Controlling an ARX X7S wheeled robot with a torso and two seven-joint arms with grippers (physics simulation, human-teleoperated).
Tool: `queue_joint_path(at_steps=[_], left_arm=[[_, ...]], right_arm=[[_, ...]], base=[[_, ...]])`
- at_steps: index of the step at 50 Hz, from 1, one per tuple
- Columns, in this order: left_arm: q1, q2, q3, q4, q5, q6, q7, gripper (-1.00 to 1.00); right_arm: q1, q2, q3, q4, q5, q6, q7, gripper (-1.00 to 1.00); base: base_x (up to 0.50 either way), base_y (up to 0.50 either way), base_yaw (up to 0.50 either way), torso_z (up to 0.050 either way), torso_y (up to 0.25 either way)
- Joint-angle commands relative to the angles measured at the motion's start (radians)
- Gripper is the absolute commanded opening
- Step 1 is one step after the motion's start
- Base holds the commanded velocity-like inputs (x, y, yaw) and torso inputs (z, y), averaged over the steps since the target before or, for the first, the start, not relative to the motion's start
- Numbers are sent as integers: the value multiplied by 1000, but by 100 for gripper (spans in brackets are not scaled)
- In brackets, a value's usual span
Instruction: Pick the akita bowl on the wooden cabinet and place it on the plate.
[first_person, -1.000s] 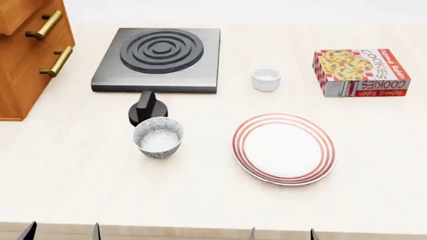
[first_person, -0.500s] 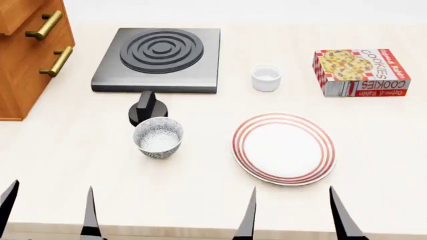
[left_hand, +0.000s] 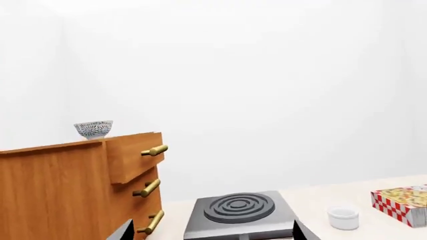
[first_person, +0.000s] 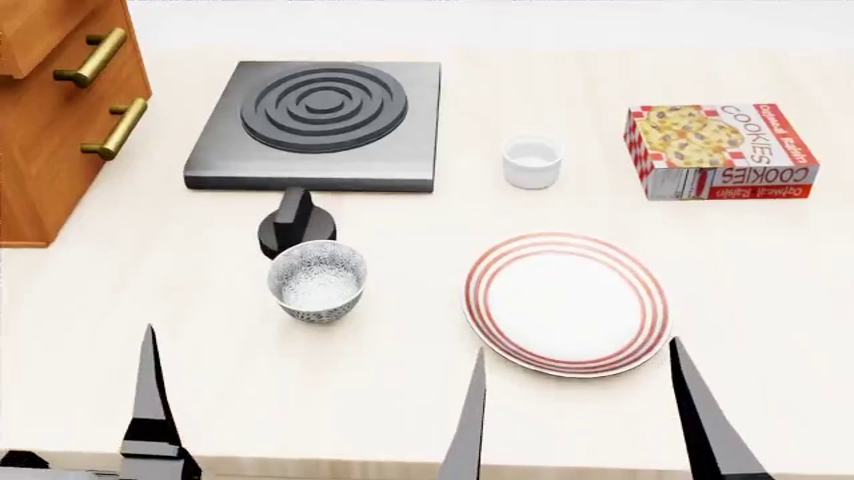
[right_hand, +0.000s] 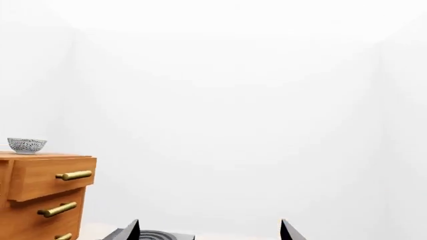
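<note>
The akita bowl (left_hand: 93, 129) stands on top of the wooden cabinet (left_hand: 67, 190), near its back edge; the right wrist view also shows the akita bowl (right_hand: 27, 145) on the wooden cabinet (right_hand: 40, 190). In the head view only the cabinet's drawer front (first_person: 60, 120) shows, at far left. The plate (first_person: 567, 303) lies bare on the table at centre right. My left gripper (first_person: 80, 440) and right gripper (first_person: 587, 425) are both open and empty, low at the table's near edge, far from the cabinet top.
An identical patterned bowl (first_person: 316, 282) sits on the table left of the plate, with a black knob (first_person: 294, 225) and a stove (first_person: 318, 122) behind it. A small white cup (first_person: 531, 161) and a cookie box (first_person: 721, 150) stand further back on the right.
Both grippers' fingertips have risen higher into the head view from the bottom edge, and the right fingers stand wider apart. The table objects have not moved.
</note>
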Motion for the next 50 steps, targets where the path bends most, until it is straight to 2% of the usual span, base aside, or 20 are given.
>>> queue_joint_path(at_steps=[1,32,35,36,45,50], left_arm=[[0,-15,11,25,-10,3,-14,100],[-8,-43,23,44,-37,-27,-44,100],[-33,-44,24,82,-21,-104,-48,100],[-60,-42,24,105,-18,-185,-43,100],[-131,-40,51,210,29,-357,-62,100],[-146,-41,51,242,26,-397,-60,100]], right_arm=[[-6,11,-8,-37,10,5,12,100],[5,36,-25,-45,27,11,42,100],[5,35,-20,-49,39,13,44,100],[6,34,-20,-48,38,14,48,100],[12,36,-27,-63,31,38,65,100],[11,42,-35,-70,30,36,68,100]], base=[[0,0,0,50,0],[0,0,0,50,0],[0,0,0,50,0],[0,0,0,13,0],[0,0,0,1,0],[0,0,0,0,0]])
